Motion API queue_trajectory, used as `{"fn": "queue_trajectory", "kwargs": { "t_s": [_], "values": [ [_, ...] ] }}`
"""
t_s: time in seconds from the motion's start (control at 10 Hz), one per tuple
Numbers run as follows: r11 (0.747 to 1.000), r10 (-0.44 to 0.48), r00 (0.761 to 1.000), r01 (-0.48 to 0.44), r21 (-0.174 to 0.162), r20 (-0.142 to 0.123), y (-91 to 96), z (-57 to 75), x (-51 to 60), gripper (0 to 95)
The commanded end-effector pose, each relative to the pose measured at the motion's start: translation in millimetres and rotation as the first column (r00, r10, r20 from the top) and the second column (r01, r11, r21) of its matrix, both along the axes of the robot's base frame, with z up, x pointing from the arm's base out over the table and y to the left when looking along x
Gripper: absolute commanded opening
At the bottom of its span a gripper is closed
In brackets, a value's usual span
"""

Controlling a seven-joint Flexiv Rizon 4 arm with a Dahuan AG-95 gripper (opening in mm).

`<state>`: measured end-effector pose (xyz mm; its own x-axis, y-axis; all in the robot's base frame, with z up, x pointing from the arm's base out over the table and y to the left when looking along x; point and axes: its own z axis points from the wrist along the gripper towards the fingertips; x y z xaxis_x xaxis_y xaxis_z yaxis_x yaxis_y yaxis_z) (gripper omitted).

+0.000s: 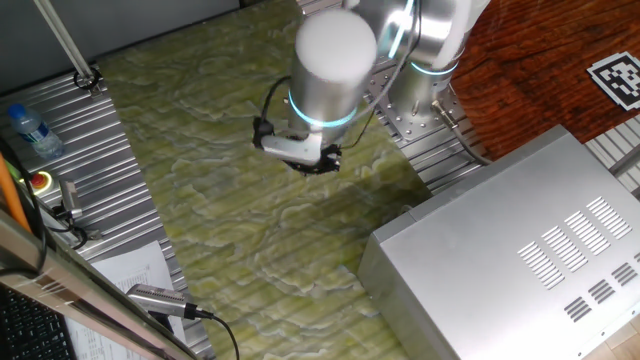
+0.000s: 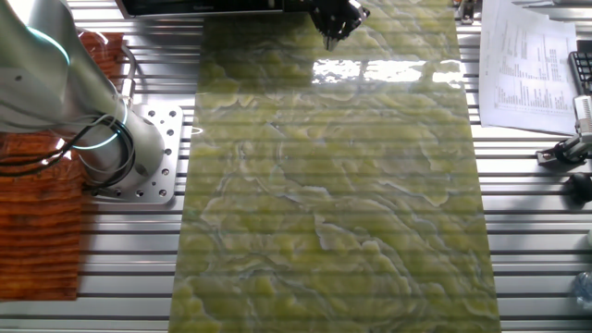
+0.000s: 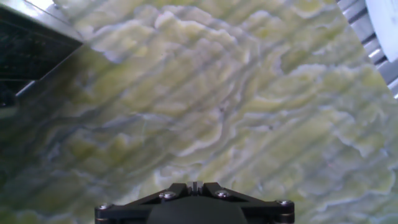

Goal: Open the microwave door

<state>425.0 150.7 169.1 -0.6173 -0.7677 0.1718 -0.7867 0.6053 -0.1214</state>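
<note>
The microwave point(image 1: 520, 250) is a large silver-grey box with vent slots on top, at the right front of one fixed view. Its door shows as a thin dark strip with a silver rim along the top edge of the other fixed view point(image 2: 199, 7), and as a dark panel at the top left of the hand view point(image 3: 28, 46). My gripper point(image 1: 322, 160) hangs above the green marbled mat point(image 1: 250, 220), to the left of the microwave and apart from it. It also shows in the other fixed view point(image 2: 335, 23) near the door strip. In the hand view the fingertips point(image 3: 194, 185) meet and hold nothing.
A water bottle point(image 1: 28, 130) and a red button point(image 1: 40, 181) sit on the ribbed plate at the left. Papers point(image 2: 523, 55) lie beside the mat. The arm base point(image 2: 139, 153) stands beside a wood-pattern board point(image 1: 540, 70) bearing a marker tag point(image 1: 620, 78).
</note>
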Motion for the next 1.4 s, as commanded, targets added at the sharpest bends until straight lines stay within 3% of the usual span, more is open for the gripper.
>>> {"fn": "queue_trajectory", "kwargs": {
  "t_s": [0.1,0.4,0.5,0.6,0.7,0.8,0.9,1.1,1.2,1.3,1.4],
  "values": [
    [0.990,0.129,0.992,-0.128,0.051,-0.017,10.1,3.0,-4.4,0.0],
    [0.956,0.289,0.957,-0.287,0.069,-0.021,51.2,10.5,-28.3,0.0],
    [0.946,0.320,0.947,-0.318,0.068,-0.021,55.6,12.3,-33.2,0.0],
    [0.909,0.413,0.911,-0.411,0.065,-0.018,62.4,15.5,-42.1,19.0],
    [0.872,0.487,0.873,-0.485,0.064,-0.017,66.1,16.5,-47.1,19.0],
    [0.815,0.578,0.816,-0.577,0.055,-0.006,67.4,14.7,-47.3,19.0],
    [0.812,0.582,0.813,-0.581,0.054,0.000,67.7,14.3,-47.5,19.0],
    [0.891,0.454,0.891,-0.454,0.028,0.006,67.7,14.3,-47.4,19.0],
    [0.896,0.444,0.896,-0.444,0.030,0.007,67.7,14.3,-47.4,19.0],
    [0.883,0.468,0.884,-0.468,0.032,0.009,67.7,14.3,-47.4,19.0],
    [0.852,0.522,0.853,-0.522,0.035,0.020,67.7,14.3,-47.4,19.0]
  ]
}}
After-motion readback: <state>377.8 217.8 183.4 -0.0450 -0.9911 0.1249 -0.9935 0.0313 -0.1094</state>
